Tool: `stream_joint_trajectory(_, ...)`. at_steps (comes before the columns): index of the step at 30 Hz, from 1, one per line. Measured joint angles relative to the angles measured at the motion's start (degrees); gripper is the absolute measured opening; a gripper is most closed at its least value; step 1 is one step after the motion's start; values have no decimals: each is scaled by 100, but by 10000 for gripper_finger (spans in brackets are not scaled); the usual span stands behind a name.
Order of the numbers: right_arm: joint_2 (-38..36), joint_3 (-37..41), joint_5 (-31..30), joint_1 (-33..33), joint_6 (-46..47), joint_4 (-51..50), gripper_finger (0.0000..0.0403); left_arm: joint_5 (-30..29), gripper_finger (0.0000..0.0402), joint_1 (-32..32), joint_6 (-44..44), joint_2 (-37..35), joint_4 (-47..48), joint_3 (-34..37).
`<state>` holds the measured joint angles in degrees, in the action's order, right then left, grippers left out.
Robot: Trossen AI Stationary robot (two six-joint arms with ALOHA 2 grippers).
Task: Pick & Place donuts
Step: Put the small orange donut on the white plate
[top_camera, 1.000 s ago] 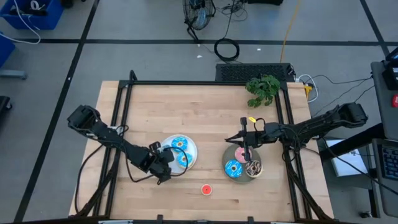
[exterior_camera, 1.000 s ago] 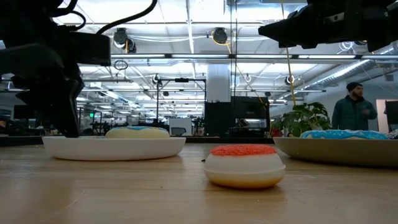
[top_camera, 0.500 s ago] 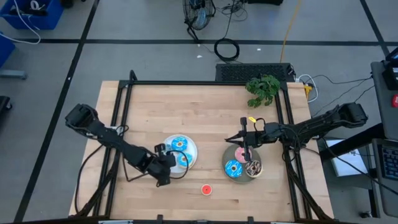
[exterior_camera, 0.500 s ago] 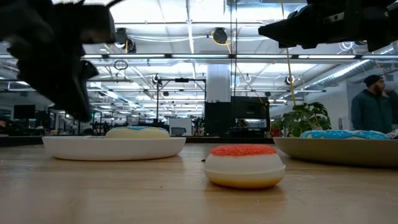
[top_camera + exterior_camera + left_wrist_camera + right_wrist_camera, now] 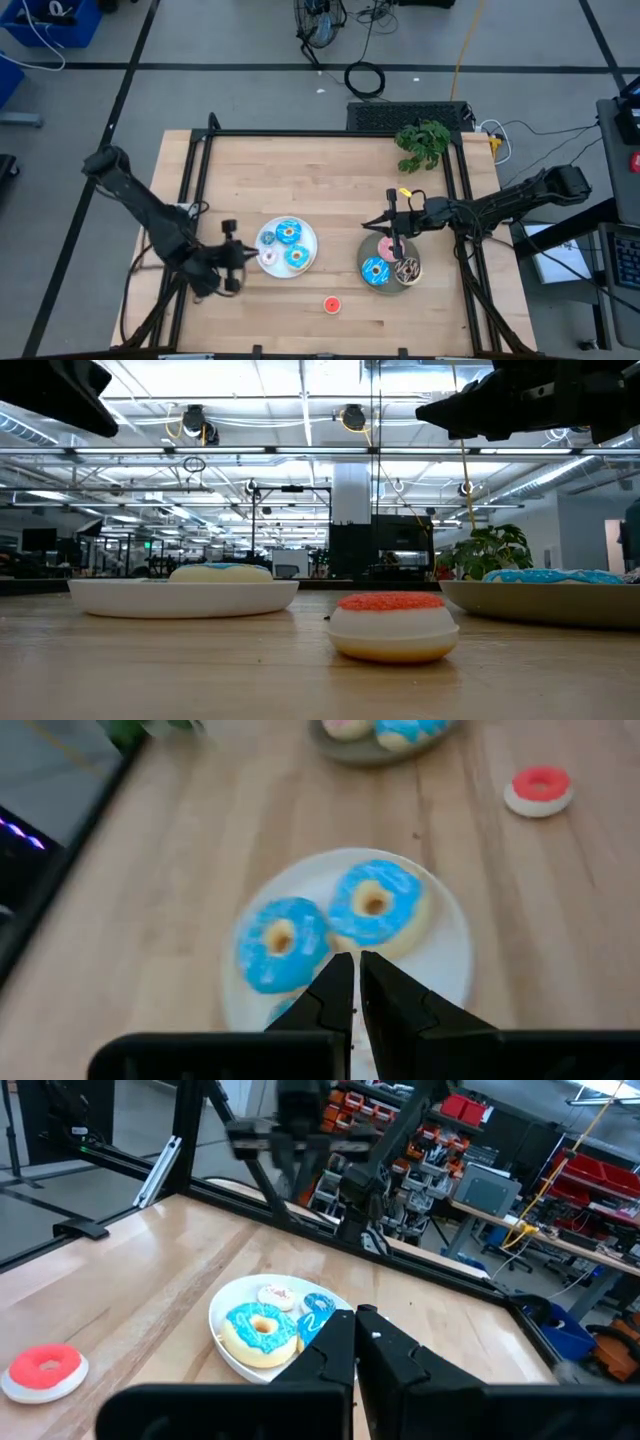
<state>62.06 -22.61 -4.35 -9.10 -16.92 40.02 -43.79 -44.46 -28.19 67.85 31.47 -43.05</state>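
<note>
- As far as the views show, the task is judged partly done: three blue-iced donuts (image 5: 288, 245) and a small pale pink donut (image 5: 268, 258) are seen on the white plate (image 5: 310, 236).
- On the grey plate (image 5: 366, 251), a blue donut (image 5: 376, 271), a brown sprinkled donut (image 5: 407, 268) and a pink donut (image 5: 387, 247) are noted.
- One red donut (image 5: 331, 304) is left alone on the worktop (image 5: 330, 180), between the plates and nearer the front edge; it is judged the remaining item.
- The left gripper (image 5: 234, 270) is held just beside the white plate, off its outer side; its jaws are seen nearly closed, with nothing held.
- The right gripper (image 5: 394, 222) is held above the grey plate's far rim; its jaws are likewise nearly closed and empty.
</note>
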Motion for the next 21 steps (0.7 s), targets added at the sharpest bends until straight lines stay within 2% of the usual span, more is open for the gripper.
stream_joint_trajectory(4,0,0,-1,0,-55,5,0,-212,30,150,817,-1114,-19,515)
stream_joint_trajectory(6,1,0,2,-1,-33,28,0,38,23,527,1633,-1717,-363,605)
stream_joint_trajectory(8,0,-2,9,-1,27,73,0,750,8,977,2613,-2276,-764,685)
stream_joint_trajectory(12,0,-2,12,-1,205,12,0,3145,7,1957,4185,-3261,-1652,997)
stream_joint_trajectory(14,0,-2,12,-1,304,-20,0,3853,4,2445,4370,-3674,-1752,1209)
stream_joint_trajectory(17,0,-2,12,-1,412,-46,0,3990,5,3059,4034,-4233,-1744,1729)
stream_joint_trajectory(21,0,-2,12,-1,770,-97,0,4337,3,3398,3907,-4754,-2605,2547)
